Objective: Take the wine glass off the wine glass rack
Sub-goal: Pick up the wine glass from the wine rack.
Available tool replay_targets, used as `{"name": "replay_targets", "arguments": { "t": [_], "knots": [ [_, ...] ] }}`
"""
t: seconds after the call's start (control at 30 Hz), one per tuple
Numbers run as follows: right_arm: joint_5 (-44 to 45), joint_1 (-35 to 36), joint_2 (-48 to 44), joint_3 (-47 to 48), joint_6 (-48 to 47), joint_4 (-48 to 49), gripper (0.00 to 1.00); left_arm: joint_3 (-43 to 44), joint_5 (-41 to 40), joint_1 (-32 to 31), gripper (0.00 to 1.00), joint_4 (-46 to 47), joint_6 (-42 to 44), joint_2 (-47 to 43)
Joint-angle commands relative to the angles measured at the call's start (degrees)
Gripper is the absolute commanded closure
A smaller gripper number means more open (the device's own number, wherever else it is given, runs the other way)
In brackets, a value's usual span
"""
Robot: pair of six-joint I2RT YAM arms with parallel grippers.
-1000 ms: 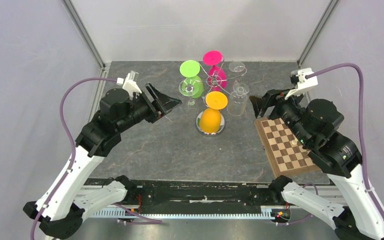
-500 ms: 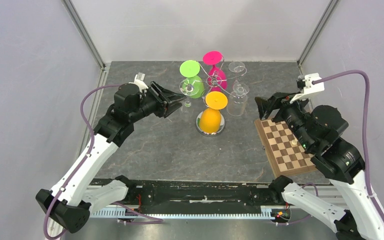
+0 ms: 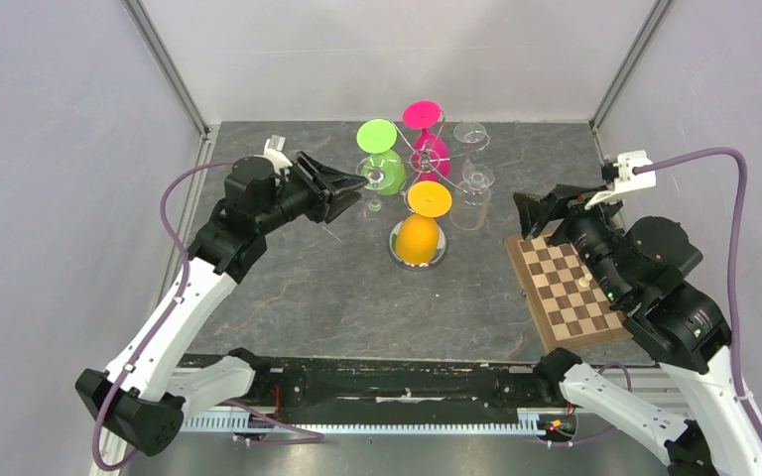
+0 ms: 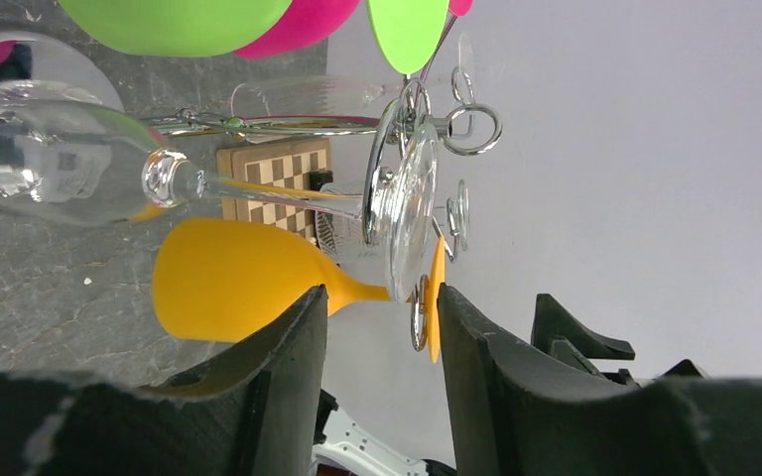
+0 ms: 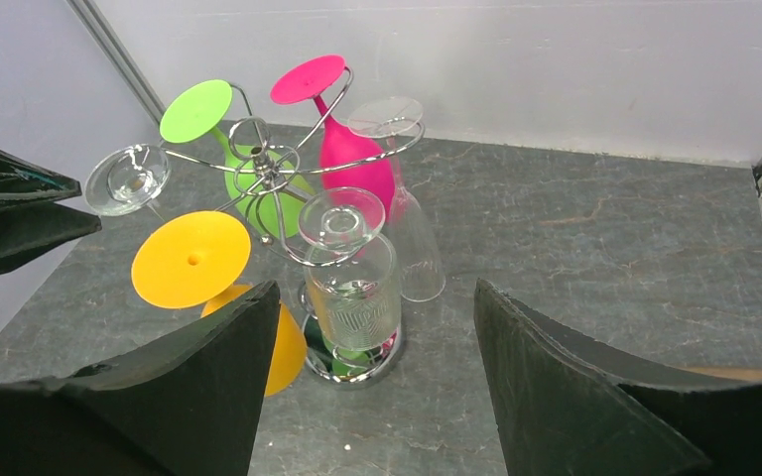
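We hold the left gripper part-open and empty just left of the wine glass rack, likely to grasp the clear wine glass hanging there; the right gripper gapes empty on the rack's right.

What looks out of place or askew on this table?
The chessboard lies at the right, turned at an angle to the table's edges, and looks unrelated to the job. The wine glass rack stands upright.

The top external camera looks down on the whole table from above its near edge; the left wrist camera, rolled sideways, sits close beside the wine glass rack; the right wrist camera faces it from farther off; all three share it.
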Motion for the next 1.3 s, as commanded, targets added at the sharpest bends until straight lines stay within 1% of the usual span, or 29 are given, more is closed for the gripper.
{"name": "replay_targets", "arguments": {
  "t": [0.0,0.5,0.87,1.27],
  "knots": [
    [0.93,0.22,-0.53,-0.93,-0.65,2.32,0.26,2.80,2.15,0.63,0.49,2.52,-2.55,0.87],
    [1.28,0.21,-1.88,-3.26,-0.03,2.88,0.27,6.13,3.71,1.29,0.59,3.58,-2.98,3.55],
    [1.28,0.21,-2.57,-3.43,0.11,2.81,0.27,7.62,3.65,1.30,0.63,3.41,-2.93,4.98],
    [1.66,0.21,-3.37,-4.20,-0.21,2.83,0.27,9.23,3.03,1.34,0.64,2.70,-2.27,6.86]
  ]
}}
